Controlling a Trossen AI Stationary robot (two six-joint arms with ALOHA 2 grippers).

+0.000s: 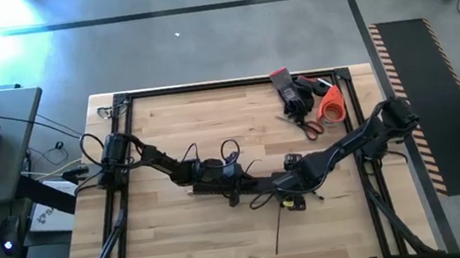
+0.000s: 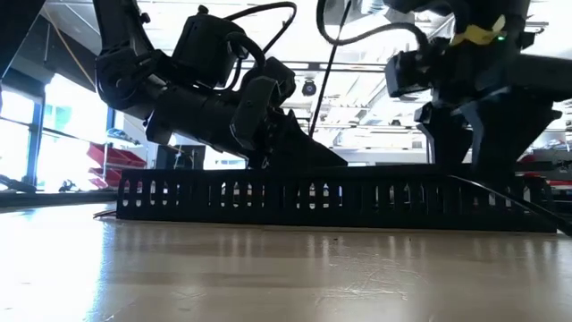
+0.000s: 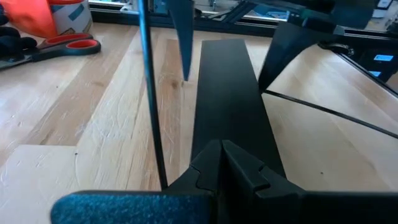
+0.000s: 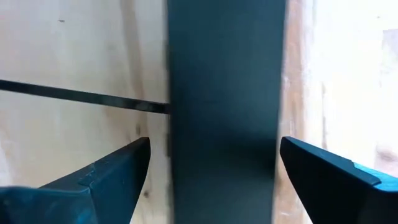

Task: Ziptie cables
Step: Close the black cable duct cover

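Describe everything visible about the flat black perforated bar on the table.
The black bar is long and flat-topped, with slotted side walls, and looks like matte plastic. It lies flat on the wooden table, near its middle. The left claw is shut just above the bar's middle; the right claw is open, straddling one end. A thin dark strand meets its edge.
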